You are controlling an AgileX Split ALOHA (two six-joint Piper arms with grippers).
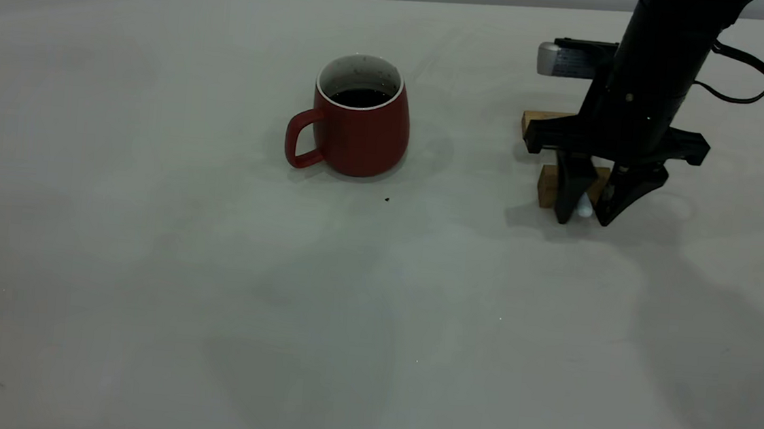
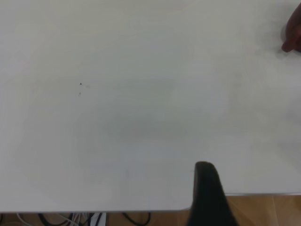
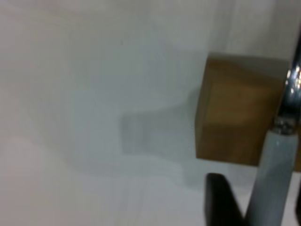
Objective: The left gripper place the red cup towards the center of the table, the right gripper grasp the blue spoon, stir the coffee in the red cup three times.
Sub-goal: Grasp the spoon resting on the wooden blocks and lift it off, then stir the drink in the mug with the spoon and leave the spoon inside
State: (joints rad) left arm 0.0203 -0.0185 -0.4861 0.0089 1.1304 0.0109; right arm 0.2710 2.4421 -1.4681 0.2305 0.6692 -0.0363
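Right gripper (image 1: 585, 213), well right of the cup (image 1: 360, 127), is closing around the spoon (image 1: 584, 206); it could slip when lifted.

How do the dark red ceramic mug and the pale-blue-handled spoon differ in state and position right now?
The dark red ceramic mug stands free and upright near the middle of the off-white table, with no gripper near it; the pale-blue-handled spoon sits between the right gripper fingers at the table's right side. The mug holds dark coffee; the spoon is far from it, resting by small wooden blocks. The mug is far bulkier than the slim spoon.
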